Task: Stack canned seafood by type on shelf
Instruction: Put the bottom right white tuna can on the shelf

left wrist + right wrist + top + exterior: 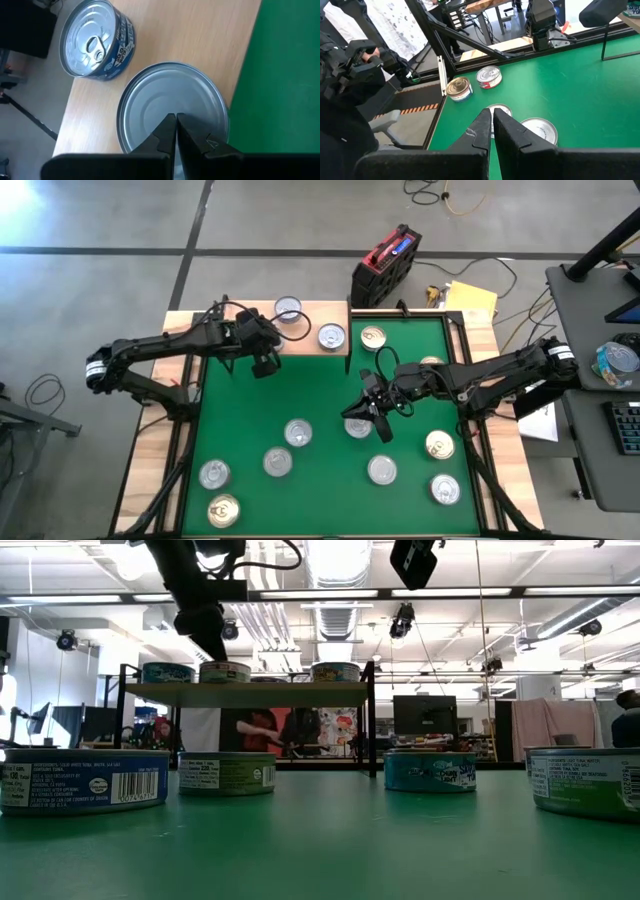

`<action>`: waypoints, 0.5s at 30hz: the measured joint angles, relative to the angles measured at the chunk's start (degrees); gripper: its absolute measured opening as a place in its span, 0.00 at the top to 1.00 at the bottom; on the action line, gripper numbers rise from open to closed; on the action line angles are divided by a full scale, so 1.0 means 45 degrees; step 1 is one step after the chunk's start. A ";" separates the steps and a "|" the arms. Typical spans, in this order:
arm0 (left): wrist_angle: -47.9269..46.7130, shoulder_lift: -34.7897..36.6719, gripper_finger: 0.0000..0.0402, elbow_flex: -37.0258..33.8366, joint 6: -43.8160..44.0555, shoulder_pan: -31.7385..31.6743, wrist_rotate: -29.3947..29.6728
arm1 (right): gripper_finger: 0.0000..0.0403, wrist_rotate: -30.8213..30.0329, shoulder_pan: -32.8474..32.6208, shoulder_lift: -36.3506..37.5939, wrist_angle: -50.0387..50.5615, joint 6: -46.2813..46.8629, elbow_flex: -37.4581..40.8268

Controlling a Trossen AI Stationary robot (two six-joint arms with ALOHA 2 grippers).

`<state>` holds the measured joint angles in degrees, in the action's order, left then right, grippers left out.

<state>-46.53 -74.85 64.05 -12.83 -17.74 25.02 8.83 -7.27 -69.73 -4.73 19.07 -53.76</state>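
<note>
The shelf (312, 318) stands at the mat's far edge and carries four tins in the low view (224, 671). My left gripper (176, 116) is shut, pointing down over a plain-topped silver tin (150, 100) at the shelf's near edge. A blue-sided tin with a pull tab (95, 42) stands beside it. My right gripper (491, 111) is shut and empty above the middle of the green mat (400, 390), with a silver tin (356, 428) just below it. Several more tins stand flat on the mat. My left gripper's shut fingertips stand from above over the plain top (165, 95) of the silver tin, which sits flat on the shelf. I cannot tell whether they touch it.
Silver tins (297, 432) (278, 461) (382, 469) and gold-topped ones (224, 509) (440, 444) are scattered over the mat's near half. A gold-topped tin (372, 336) stands on the mat right of the shelf. A red and black case (385, 268) lies beyond the table.
</note>
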 joint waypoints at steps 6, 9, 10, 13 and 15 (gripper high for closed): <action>-0.0065 0.0000 1.00 0.0000 -0.0003 0.0000 0.0525 | 0.97 0.0002 0.0000 0.0005 0.0005 0.0000 0.0005; -0.0091 0.0000 1.00 0.0000 -0.0020 0.0000 0.0665 | 0.97 -0.0002 0.0001 0.0002 0.0005 0.0000 0.0005; -0.0091 0.0000 1.00 0.0000 -0.0030 0.0000 0.0661 | 0.97 -0.0002 0.0000 0.0001 0.0002 0.0000 0.0005; -0.0179 0.0000 1.00 0.0000 -0.0035 0.0000 0.0661 | 0.97 0.0000 0.0002 0.0002 0.0005 0.0000 0.0010; -0.0380 0.0007 1.00 -0.0005 -0.0037 0.0000 0.0672 | 0.97 0.0003 0.0001 0.0000 0.0005 -0.0004 0.0010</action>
<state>-48.24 -74.82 64.03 -12.99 -17.74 28.04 8.84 -7.26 -69.73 -4.71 19.05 -53.71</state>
